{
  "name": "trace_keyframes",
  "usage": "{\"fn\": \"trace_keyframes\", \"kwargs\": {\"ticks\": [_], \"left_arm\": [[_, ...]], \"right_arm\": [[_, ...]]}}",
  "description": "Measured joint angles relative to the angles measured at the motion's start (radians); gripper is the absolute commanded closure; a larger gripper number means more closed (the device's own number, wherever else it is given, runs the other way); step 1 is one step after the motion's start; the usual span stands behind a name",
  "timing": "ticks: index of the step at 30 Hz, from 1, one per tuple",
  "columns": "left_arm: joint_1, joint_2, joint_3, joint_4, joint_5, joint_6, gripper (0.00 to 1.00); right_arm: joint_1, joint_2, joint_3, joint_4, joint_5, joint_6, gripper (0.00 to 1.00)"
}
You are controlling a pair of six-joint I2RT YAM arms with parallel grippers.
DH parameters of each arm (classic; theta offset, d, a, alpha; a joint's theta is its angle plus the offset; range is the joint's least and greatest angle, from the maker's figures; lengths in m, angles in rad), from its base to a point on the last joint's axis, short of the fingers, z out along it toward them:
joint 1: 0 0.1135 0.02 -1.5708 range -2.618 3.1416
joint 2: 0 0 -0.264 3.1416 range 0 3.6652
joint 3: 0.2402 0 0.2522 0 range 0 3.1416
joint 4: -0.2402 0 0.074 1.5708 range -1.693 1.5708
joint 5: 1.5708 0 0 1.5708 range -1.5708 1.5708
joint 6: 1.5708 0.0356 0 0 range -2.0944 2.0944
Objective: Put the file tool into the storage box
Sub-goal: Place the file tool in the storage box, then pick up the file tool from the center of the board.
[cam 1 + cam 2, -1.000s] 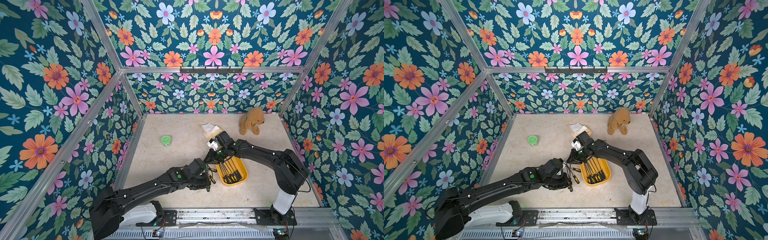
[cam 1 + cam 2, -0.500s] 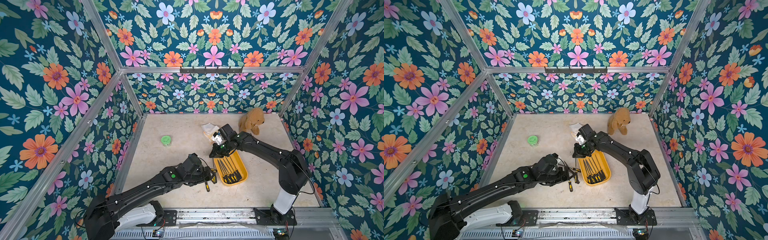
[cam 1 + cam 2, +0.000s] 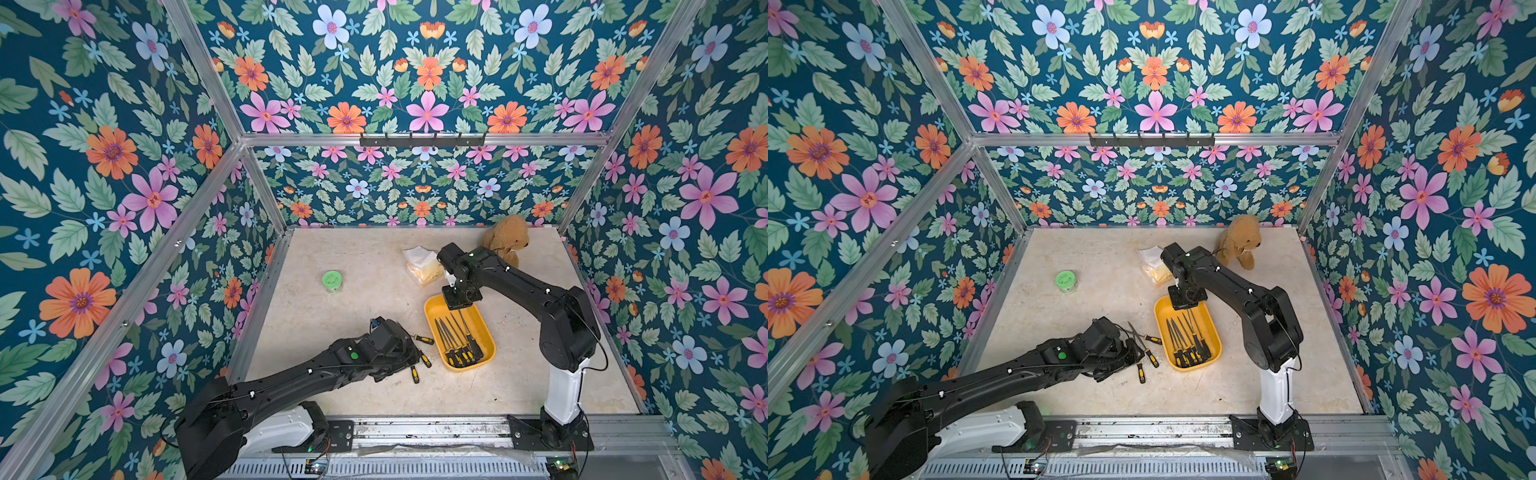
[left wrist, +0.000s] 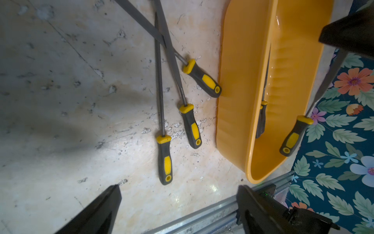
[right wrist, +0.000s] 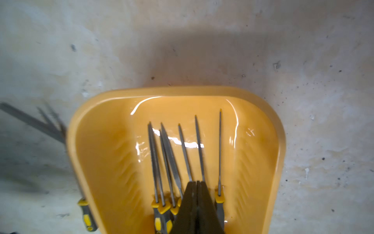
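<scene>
The storage box (image 3: 432, 309) (image 3: 1160, 309) is a shallow yellow tray right of centre, with several black-and-yellow-handled files (image 3: 457, 336) lying in it. Three more files lie loose on the table just left of it; their handles show in the left wrist view (image 4: 165, 158) (image 4: 190, 125) (image 4: 202, 78). My left gripper (image 4: 179, 188) is open and empty, low over the table beside those handles. My right gripper (image 5: 196, 184) is shut on a file's blade, hanging over the files at the far end of the box (image 5: 280, 141). In the left wrist view, the held file's handle (image 4: 293, 135) shows past the box's rim.
A green-lidded jar (image 3: 332, 280) stands at the left middle. A clear plastic pack (image 3: 419, 264) and a brown teddy bear (image 3: 505, 241) sit at the back, behind the right arm. An aluminium rail (image 3: 415, 428) runs along the front edge, and flowered walls close in three sides.
My left gripper went from shut to open and its arm barely moved. My right gripper, holding the file, shifted slightly right over the box's far end.
</scene>
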Motion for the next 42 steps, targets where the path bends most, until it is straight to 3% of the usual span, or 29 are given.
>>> {"fn": "trace_keyframes", "kwargs": {"ticks": [15,16,18,20,26,38,42], "left_arm": [[-0.030,0.064,-0.016,0.056,0.000,-0.029,0.09],[-0.034,0.071,-0.019,0.059,-0.001,-0.029,0.10],[-0.040,0.084,-0.022,0.059,-0.001,-0.037,0.11],[-0.047,0.105,-0.021,0.061,-0.001,-0.048,0.14],[-0.078,0.201,0.043,0.024,-0.014,-0.055,0.21],[-0.116,0.458,0.242,-0.183,-0.036,-0.021,0.56],[-0.116,0.511,0.283,-0.250,-0.045,0.013,0.75]], "right_arm": [[0.001,0.073,-0.095,0.084,0.064,-0.018,1.00],[0.001,0.078,-0.100,0.088,0.064,-0.018,0.99],[0.001,0.081,-0.105,0.095,0.063,-0.017,0.83],[0.001,0.081,-0.108,0.100,0.063,-0.014,0.76],[-0.004,0.063,-0.092,0.103,0.066,-0.010,0.69],[-0.008,-0.008,-0.001,0.081,0.064,0.013,0.70],[-0.008,-0.026,-0.011,0.080,0.058,0.013,0.71]]}}
